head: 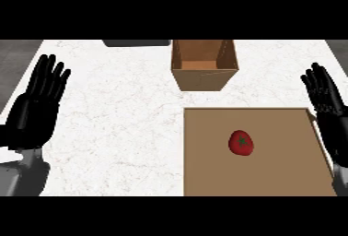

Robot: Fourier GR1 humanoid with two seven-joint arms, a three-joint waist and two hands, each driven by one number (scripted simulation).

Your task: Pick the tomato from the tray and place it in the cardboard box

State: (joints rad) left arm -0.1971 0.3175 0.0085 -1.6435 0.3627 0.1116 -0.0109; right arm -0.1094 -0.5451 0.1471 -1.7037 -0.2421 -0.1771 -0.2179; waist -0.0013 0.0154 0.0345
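One tomato [241, 142] lies near the middle of the one flat brown tray [279, 175] at the lower right of the frame, its long axis running roughly top to bottom and its green stem mark facing the view. One open-topped cardboard box [202, 79] stands on the white surface [115, 120] at upper centre, apart from the tray, beside one dark grey object [136, 43]. The left robot hand [34, 110] at the left edge and the right robot hand [327, 103] at the right edge both have straight, raised fingers and hold nothing.
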